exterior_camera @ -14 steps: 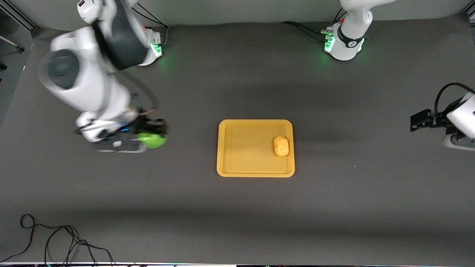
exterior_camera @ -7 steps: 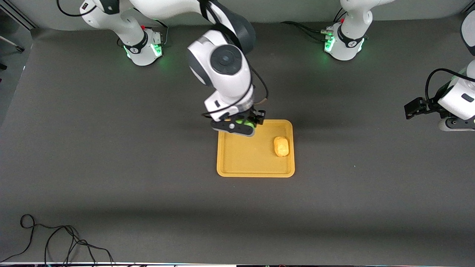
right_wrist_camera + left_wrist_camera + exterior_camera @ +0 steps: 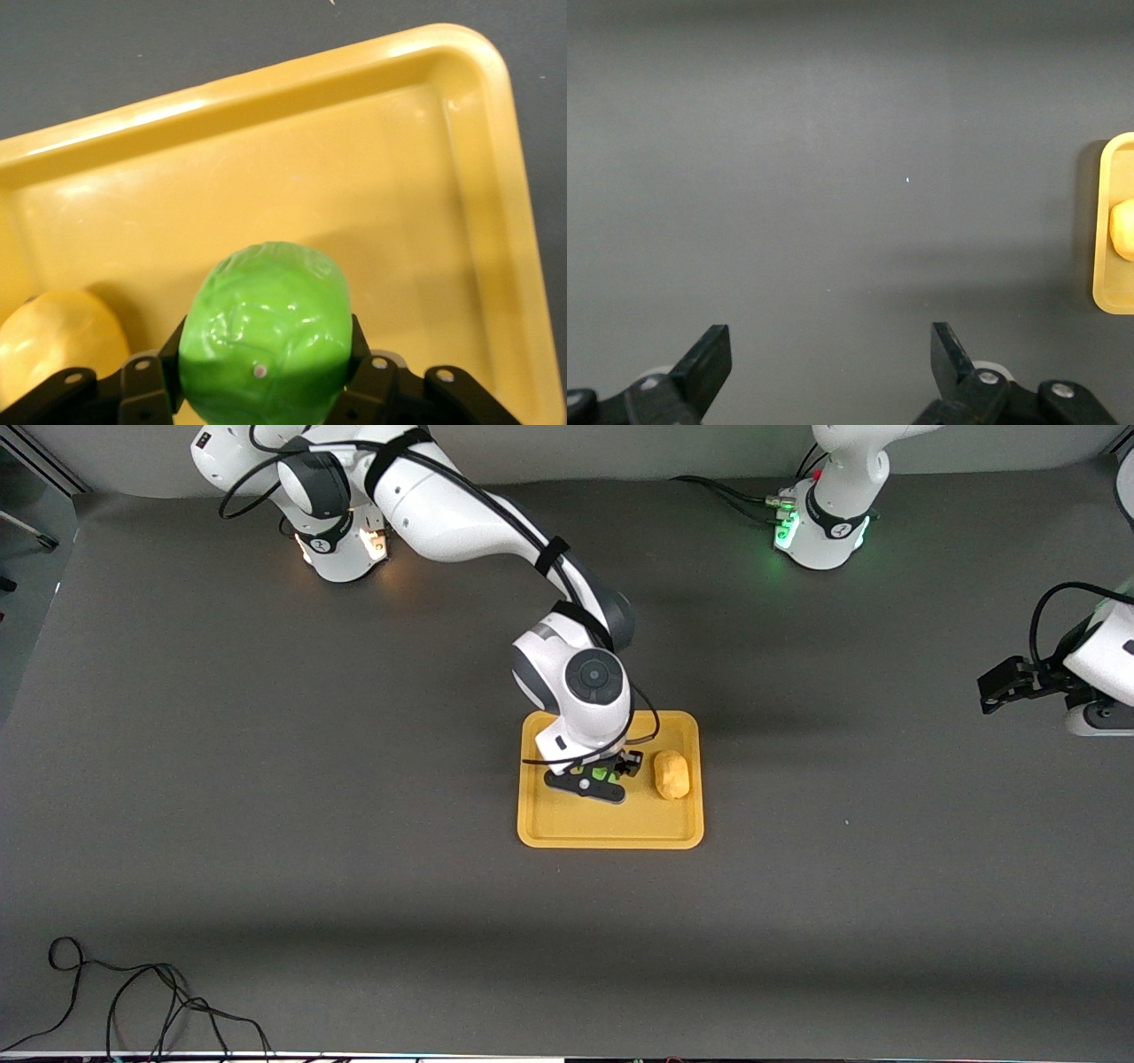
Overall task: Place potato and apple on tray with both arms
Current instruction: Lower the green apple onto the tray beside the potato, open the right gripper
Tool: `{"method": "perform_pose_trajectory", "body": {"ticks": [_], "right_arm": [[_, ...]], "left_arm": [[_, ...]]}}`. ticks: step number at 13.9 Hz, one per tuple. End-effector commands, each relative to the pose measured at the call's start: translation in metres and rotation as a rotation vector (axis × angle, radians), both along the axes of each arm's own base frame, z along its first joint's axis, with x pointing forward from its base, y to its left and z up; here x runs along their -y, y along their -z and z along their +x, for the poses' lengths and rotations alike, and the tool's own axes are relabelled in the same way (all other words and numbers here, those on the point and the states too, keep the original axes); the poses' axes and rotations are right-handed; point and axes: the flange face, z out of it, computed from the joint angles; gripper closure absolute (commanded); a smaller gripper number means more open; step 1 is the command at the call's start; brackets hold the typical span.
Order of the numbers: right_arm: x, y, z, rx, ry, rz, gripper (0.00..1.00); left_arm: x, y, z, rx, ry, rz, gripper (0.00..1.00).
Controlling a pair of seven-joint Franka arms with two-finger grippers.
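R gripper (image 3: pixel 601 777) is over the tray (image 3: pixel 610 831) w/ jaws clamped on the apple (image 3: pixel 264 334), just beside the potato (image 3: pixel 671 773). Potato lies in the tray, toward the left arm's end. L gripper (image 3: pixel 831 363) waits over bare table (image 3: pixel 354 886) at the left arm's end, jaws wide apart, holding nothing.
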Motion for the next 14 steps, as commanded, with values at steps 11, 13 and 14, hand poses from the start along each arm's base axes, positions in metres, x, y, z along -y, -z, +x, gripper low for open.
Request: {"method": "perform_pose_trajectory", "body": {"ticks": [11,13,14], "right_arm": [[0.020,-0.152,-0.004,-0.008,0.033,0.044,0.00],[0.060,-0.232,-0.001,-0.015,0.061,0.044,0.00],[0.085,-0.263,-0.001,-0.035,0.058,0.036,0.00]], "left_arm": [[0.024,0.005,0.030,-0.006,0.077,-0.031,0.00],[0.021,0.003,0.030,-0.010,0.071,-0.075,0.00],[0.022,0.002,0.030,-0.008,0.068,-0.114,0.00]]}}
